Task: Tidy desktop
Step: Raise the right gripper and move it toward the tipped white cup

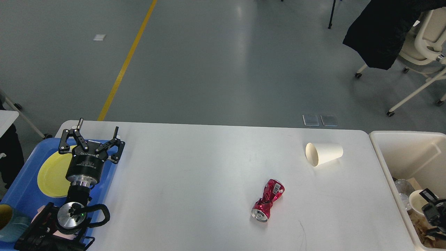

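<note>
White worktop fills the middle of the view, between a blue tray and a cream bin.

On it lie a crushed red can and, well apart, a tipped paper cup. The left pincer hangs spread and empty above the tray's yellow plate. The right pincer sits over the bin beside a white cup; I cannot tell its state.

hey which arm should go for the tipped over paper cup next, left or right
Right, probably. The paper cup lies on the desktop near the bin, where the right gripper shows. The left gripper hovers open over the blue tray, far across.
</note>
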`<state>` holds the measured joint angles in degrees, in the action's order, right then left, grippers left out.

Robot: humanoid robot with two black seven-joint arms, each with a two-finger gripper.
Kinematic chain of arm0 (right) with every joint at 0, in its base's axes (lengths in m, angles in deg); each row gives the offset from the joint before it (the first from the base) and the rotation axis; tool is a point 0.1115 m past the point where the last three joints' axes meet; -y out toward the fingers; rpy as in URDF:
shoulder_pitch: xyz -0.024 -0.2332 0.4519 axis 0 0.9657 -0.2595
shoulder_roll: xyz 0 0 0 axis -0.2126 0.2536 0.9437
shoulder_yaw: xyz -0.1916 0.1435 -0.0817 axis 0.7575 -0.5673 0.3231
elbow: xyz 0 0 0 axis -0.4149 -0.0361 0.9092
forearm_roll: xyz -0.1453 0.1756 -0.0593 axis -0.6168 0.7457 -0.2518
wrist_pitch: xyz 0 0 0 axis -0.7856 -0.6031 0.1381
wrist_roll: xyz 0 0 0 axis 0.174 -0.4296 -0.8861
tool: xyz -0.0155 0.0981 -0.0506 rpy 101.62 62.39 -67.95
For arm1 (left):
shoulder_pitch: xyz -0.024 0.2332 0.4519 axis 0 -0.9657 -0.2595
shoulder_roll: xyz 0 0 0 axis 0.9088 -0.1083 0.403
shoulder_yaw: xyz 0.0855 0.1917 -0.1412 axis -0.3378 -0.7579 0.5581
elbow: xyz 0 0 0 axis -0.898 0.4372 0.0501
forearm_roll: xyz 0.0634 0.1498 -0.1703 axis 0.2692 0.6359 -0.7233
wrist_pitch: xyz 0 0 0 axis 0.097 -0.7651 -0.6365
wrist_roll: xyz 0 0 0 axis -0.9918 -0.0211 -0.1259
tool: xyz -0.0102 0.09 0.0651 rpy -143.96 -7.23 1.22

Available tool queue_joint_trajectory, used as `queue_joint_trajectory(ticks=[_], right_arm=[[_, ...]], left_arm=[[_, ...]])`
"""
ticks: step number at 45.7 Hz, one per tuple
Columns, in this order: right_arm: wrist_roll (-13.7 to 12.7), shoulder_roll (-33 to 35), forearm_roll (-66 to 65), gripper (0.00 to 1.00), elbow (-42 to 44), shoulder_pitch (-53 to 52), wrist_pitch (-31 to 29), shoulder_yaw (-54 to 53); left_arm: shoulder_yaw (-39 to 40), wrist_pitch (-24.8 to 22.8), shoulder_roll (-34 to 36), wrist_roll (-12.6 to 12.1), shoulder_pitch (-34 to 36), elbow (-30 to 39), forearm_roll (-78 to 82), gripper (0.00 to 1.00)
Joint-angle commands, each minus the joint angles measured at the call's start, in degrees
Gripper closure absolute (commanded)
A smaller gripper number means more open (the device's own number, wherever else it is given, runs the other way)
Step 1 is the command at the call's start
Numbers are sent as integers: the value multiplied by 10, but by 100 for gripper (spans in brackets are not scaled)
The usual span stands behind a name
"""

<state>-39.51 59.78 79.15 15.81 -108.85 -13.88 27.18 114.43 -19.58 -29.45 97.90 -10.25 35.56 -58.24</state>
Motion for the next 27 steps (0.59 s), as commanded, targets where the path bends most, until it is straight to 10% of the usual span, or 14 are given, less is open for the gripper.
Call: queue_joint_trajectory(ticks=[1,11,27], right_arm=[[-1,2,0,0,-7,-1,1,-2],[2,22,-11,0,-55,-48,-17,2],[-40,160,-276,0,-415,-399,-123,59]], left_arm=[[0,0,0,0,0,0,0,4],[0,0,0,0,0,0,0,4],[0,0,0,0,0,0,0,4]])
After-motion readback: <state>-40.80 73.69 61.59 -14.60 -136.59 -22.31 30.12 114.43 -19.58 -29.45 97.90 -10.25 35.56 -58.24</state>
